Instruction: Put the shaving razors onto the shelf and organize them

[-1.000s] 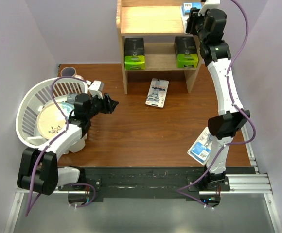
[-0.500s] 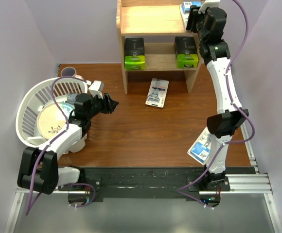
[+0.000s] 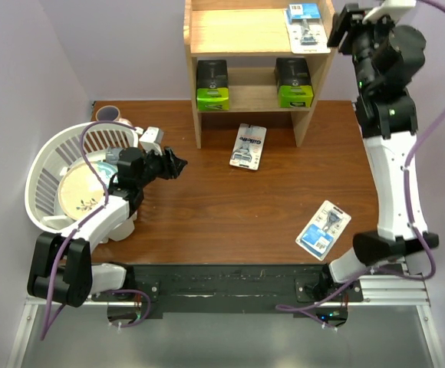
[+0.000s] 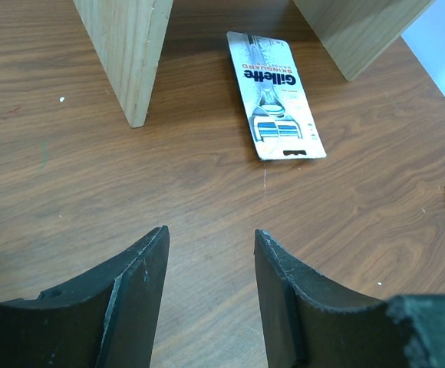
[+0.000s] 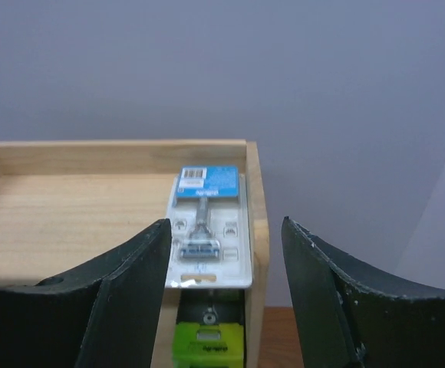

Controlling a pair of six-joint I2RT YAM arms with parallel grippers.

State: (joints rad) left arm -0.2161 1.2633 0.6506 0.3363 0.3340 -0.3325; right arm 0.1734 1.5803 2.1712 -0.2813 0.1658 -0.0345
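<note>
The light natural-wood two-tier shelf [image 3: 238, 32] has flat boards, side panels and raised edges, and stands at the back of the brown wood-grain counter [image 3: 207, 207].

One flat white-and-blue blister card [image 3: 304, 19] lies face up at the right end of the top tier. Its long axis runs front to back, with the blue header toward the wall and the near end at the front lip. Its clear glossy bubble holds a grey razor.

On the lower tier sit two black boxes [image 3: 212, 84] [image 3: 293, 82], one at each side, their lime-green ends facing forward.

A second blister card [image 3: 248, 146] lies flat on the counter just in front of the shelf, between its legs. It is nearly front to back with a slight tilt, and the razor head is toward the near edge. A third card [image 3: 324, 228] lies diagonally near the right arm's base, with its blue end at the lower left.

The right gripper [image 3: 342, 27] hangs just right of the top tier, its dark curved jaws spread and holding nothing. The left gripper [image 3: 178, 164] sits low over the counter beside the round white slatted plastic basket [image 3: 42, 176]. Its jaws are parted and empty, and it points toward the second card.
</note>
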